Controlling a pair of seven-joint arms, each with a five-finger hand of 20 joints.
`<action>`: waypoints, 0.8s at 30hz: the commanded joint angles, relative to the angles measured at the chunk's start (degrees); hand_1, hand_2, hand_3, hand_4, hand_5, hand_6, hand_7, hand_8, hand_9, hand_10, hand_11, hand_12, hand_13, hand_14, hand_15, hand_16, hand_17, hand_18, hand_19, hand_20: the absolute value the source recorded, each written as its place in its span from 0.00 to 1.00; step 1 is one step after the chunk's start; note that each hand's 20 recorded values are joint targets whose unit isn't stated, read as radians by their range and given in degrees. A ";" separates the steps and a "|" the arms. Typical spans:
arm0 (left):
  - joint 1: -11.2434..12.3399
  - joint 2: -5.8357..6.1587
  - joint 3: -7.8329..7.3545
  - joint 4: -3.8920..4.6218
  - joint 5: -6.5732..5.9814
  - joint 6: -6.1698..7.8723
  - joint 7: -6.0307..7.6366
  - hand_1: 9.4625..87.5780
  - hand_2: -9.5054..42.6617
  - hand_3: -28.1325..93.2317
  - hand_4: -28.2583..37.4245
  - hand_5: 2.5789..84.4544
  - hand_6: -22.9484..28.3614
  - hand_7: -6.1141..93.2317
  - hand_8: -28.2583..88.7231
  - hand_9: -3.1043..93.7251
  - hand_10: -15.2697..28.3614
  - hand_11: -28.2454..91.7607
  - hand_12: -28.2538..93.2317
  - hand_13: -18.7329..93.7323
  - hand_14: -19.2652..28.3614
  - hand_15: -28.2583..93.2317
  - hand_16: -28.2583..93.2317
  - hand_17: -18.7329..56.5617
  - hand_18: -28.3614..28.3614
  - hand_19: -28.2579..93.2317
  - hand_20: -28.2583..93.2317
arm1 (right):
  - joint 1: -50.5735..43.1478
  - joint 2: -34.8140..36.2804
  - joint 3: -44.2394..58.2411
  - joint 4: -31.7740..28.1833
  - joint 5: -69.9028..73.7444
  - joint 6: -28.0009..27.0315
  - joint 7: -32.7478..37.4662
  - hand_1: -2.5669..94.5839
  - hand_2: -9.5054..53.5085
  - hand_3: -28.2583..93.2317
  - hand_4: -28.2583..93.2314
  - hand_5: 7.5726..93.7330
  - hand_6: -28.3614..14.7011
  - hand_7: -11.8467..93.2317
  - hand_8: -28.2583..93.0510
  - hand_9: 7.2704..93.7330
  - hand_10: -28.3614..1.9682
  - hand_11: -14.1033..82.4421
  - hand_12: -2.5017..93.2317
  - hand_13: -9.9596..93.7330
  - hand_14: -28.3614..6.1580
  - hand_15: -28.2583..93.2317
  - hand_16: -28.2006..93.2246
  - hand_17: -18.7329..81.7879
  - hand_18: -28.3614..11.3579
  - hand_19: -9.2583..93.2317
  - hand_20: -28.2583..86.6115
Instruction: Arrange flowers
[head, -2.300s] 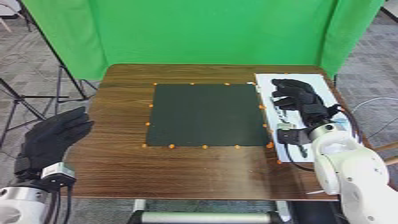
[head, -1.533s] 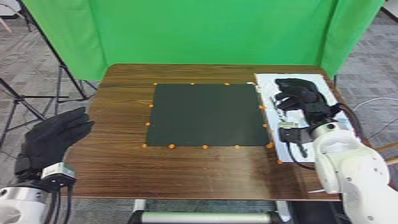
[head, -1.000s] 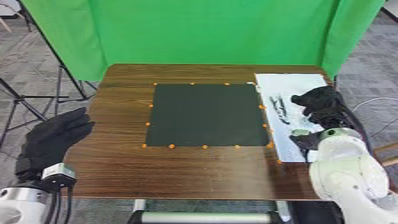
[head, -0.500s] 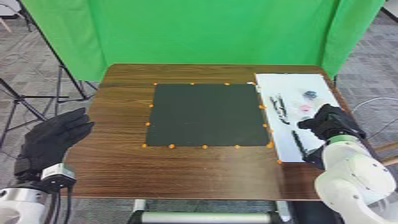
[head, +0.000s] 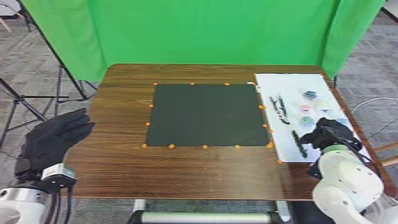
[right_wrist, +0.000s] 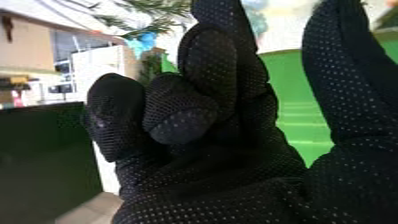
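The flowers (head: 306, 108) lie on the white sheet (head: 289, 82) along the right edge of the surface (head: 178, 172). Over the sheet's near part is the right robot hand (head: 329, 134), its fingers closed. The step seems to be grasping a flower; next it should lift gently.

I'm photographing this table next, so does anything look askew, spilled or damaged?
Nothing clearly stands out: the dark mat lies flat on the table, and I see no spill or damage around the flowers on the white sheet.
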 joint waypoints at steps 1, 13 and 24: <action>0.25 -0.19 -0.26 -0.31 0.38 -0.41 -0.55 0.23 0.27 0.90 0.16 0.55 0.71 0.24 0.16 0.44 0.85 0.50 0.31 0.39 1.00 0.72 0.13 0.12 0.92 0.71 0.32 | -3.12 -0.21 2.23 -0.21 -0.12 -2.28 -1.33 0.36 0.07 0.83 0.06 0.75 0.44 0.50 0.16 0.77 0.36 0.80 0.34 0.84 0.47 0.87 0.46 0.82 0.29 1.00 0.64; -0.37 -0.53 -0.29 -0.12 0.73 -0.90 -1.80 0.23 0.27 0.90 0.16 0.56 0.71 0.24 0.16 0.44 0.85 0.50 0.31 0.39 1.00 0.72 0.13 0.12 0.92 0.71 0.32 | -6.12 1.04 -0.50 -2.29 -1.66 -0.54 0.55 0.35 0.08 0.83 0.06 0.74 0.44 0.52 0.16 0.76 0.34 0.80 0.34 0.83 0.46 0.87 0.46 0.81 0.29 1.00 0.64; -0.45 -0.64 -0.34 -0.13 0.82 -1.02 -2.03 0.23 0.27 0.90 0.16 0.56 0.71 0.24 0.16 0.44 0.85 0.50 0.31 0.39 0.99 0.72 0.13 0.12 0.92 0.71 0.32 | 1.11 0.05 -6.14 1.81 -2.82 -3.20 1.99 0.35 0.09 0.83 0.06 0.73 0.44 0.51 0.16 0.76 0.33 0.79 0.34 0.83 0.45 0.87 0.46 0.80 0.29 1.00 0.62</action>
